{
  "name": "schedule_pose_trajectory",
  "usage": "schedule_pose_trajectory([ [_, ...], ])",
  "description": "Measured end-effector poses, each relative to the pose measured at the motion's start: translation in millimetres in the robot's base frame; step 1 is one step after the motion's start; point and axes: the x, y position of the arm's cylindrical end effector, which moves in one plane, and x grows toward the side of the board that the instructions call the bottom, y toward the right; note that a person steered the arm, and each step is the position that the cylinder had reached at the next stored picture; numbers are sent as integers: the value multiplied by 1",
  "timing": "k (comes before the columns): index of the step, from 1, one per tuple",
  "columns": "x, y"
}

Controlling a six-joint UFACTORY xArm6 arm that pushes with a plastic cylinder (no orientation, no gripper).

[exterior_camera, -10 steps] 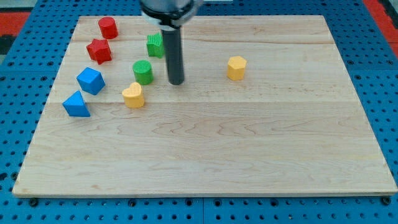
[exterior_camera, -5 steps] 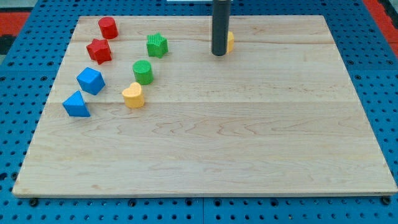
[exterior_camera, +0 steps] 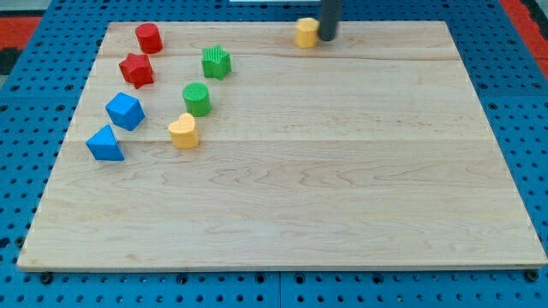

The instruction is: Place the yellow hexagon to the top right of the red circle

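The yellow hexagon (exterior_camera: 306,32) lies near the board's top edge, right of the middle. My tip (exterior_camera: 328,38) is at the hexagon's right side, touching or almost touching it. The red circle (exterior_camera: 149,38) is a red cylinder at the board's top left, far to the left of the hexagon.
A red star (exterior_camera: 136,69) lies below the red circle. A green star (exterior_camera: 216,62) and a green cylinder (exterior_camera: 197,98) lie right of it. A yellow heart (exterior_camera: 183,131), a blue cube (exterior_camera: 125,111) and a blue triangle (exterior_camera: 105,144) lie lower left. The wooden board (exterior_camera: 342,197) rests on a blue pegboard.
The yellow hexagon has gone up and left from the board's middle right to the top edge. My rod swung from beside the green cylinder over to the hexagon's right side.
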Motion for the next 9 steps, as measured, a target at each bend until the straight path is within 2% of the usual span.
schedule_pose_trajectory([
  [1,0,-90],
  [2,-5,-32],
  [3,-30,-47],
  [4,-32,-117],
  [5,-32,-151],
  [6,-12,-140],
  [7,11,-174],
  [9,0,-223],
])
